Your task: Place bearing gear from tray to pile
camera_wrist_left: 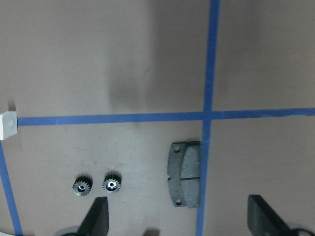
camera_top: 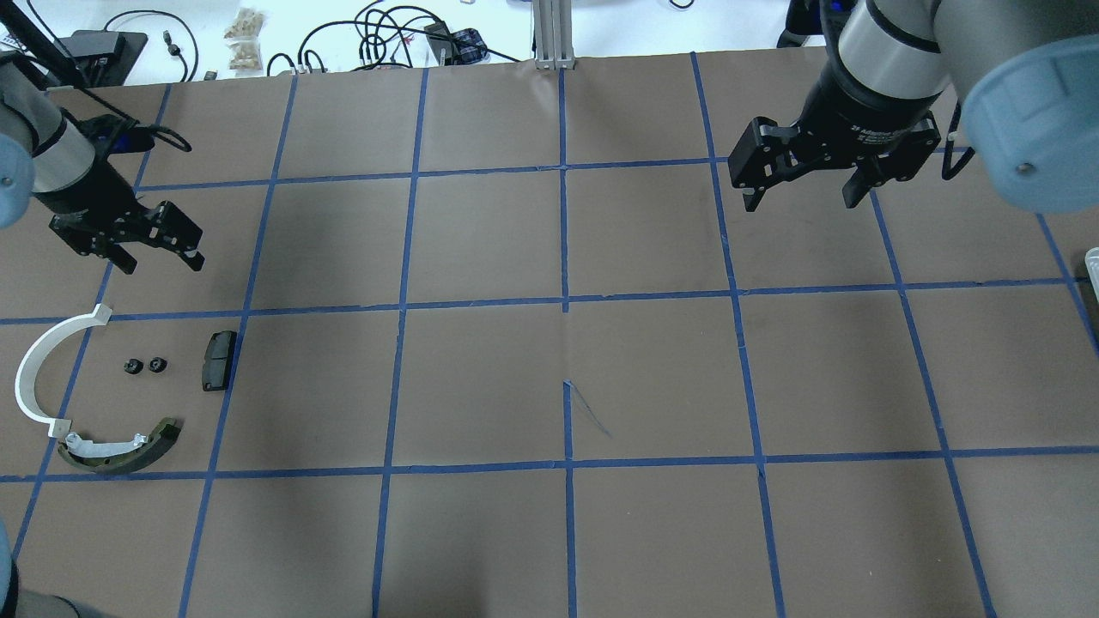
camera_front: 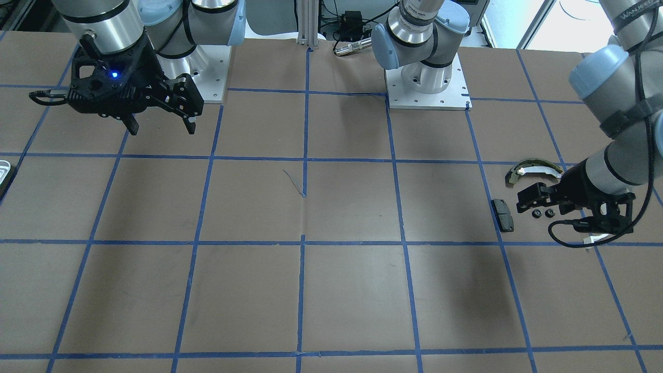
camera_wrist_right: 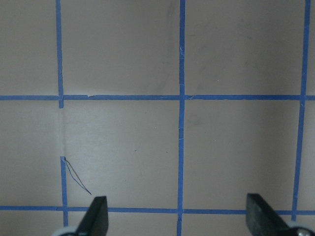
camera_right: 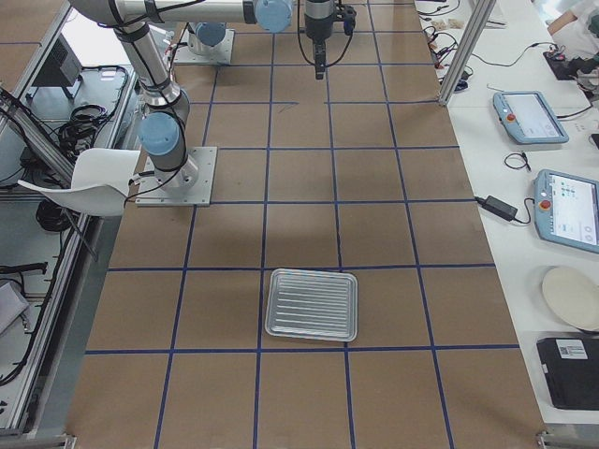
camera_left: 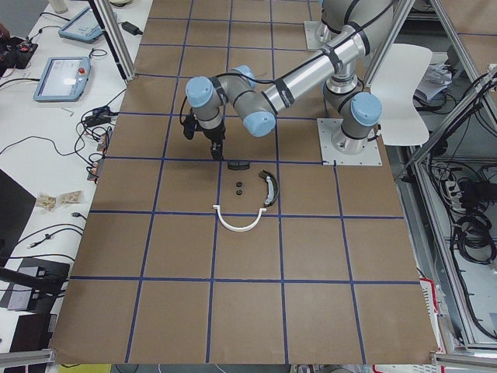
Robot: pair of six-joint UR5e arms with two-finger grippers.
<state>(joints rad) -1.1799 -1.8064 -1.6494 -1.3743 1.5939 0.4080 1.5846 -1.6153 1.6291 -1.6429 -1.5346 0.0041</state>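
Observation:
Two small black bearing gears (camera_top: 132, 366) (camera_top: 157, 364) lie side by side on the table in the pile, between a white half-ring (camera_top: 39, 369), an olive-and-white curved shoe (camera_top: 120, 446) and a black pad (camera_top: 218, 360). My left gripper (camera_top: 162, 266) is open and empty, hovering just beyond the gears. The left wrist view shows the gears (camera_wrist_left: 82, 186) (camera_wrist_left: 112, 185) in front of the left finger and the pad (camera_wrist_left: 184, 174) in front of the gap between my spread fingers (camera_wrist_left: 96, 219). My right gripper (camera_top: 799, 204) is open and empty above bare table. The silvery tray (camera_right: 312, 305) lies far to my right, and I see nothing in it.
The table is brown paper with a grid of blue tape. The tray's rim just shows at the right edge of the overhead view (camera_top: 1092, 262). Cables and small items lie beyond the far table edge (camera_top: 369, 34). Both arm bases stand at the robot's edge (camera_front: 427, 77).

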